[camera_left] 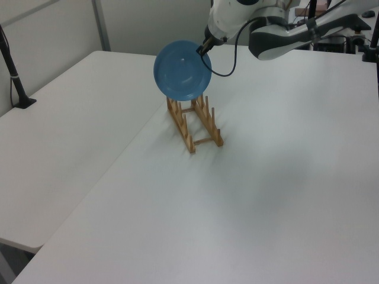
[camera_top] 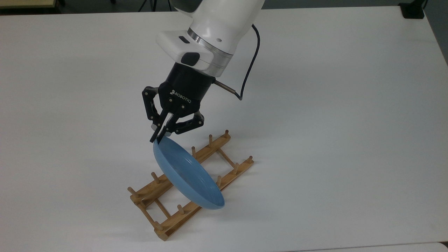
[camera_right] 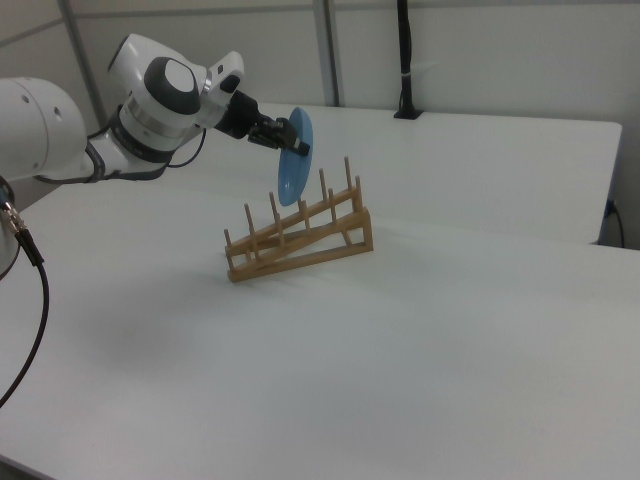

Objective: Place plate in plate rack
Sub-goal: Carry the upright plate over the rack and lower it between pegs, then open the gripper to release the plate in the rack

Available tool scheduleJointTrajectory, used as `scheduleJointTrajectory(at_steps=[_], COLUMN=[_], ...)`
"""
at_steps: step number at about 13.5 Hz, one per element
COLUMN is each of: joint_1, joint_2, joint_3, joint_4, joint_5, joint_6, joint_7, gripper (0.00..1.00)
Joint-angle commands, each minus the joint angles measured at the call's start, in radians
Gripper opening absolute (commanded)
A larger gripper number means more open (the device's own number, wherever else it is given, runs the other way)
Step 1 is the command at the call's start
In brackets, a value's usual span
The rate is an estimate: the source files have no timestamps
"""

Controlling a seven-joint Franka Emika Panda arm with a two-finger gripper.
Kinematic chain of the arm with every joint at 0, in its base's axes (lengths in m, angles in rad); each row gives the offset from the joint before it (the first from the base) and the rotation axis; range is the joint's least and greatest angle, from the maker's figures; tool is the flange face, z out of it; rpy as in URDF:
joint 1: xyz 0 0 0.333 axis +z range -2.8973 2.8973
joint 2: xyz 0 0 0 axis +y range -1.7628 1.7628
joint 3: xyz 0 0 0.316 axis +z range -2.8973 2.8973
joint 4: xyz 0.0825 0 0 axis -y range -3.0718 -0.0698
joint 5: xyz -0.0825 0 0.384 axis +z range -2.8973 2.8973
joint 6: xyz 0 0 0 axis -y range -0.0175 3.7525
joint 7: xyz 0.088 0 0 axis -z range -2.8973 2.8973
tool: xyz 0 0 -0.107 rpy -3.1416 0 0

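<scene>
The rack [camera_top: 190,183] lies on the worktop [camera_top: 332,122], running in the top view from lower left to upper right. The plate [camera_top: 187,173] hangs on edge above the rack's middle, clear of the worktop, tilted, its lower rim toward the top view's right rail. The gripper [camera_top: 158,139] is above and to the top view's left of the rack, clamped on the plate's upper rim. In the right view the plate [camera_right: 294,157] hangs above the pegs, with the gripper [camera_right: 297,147] to its left.
</scene>
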Motion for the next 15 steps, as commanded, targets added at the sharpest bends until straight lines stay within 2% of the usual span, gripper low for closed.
scheduleJointTrajectory(at_steps=[1, 8, 9, 10, 11, 12, 14, 15], joint_1=[0.009, 0.032, 0.034, 0.032, 0.032, 0.032, 0.044, 0.051], joint_2=[0.000, -0.008, -0.011, -0.014, -0.018, -0.024, -0.047, -0.063], joint_3=[-0.008, -0.008, -0.008, -0.006, -0.006, -0.006, -0.005, -0.005], joint_4=[-0.028, -0.104, -0.114, -0.112, -0.109, -0.105, -0.105, -0.101], joint_5=[-0.076, -0.102, -0.102, -0.099, -0.088, -0.087, -0.043, 0.025], joint_6=[0.061, 0.068, 0.067, 0.067, 0.064, 0.059, 0.045, 0.003], joint_7=[0.016, -0.048, -0.057, -0.057, -0.048, -0.047, -0.050, -0.056], gripper=[0.00, 0.00, 0.12, 0.33, 0.88, 1.00, 1.00, 1.00])
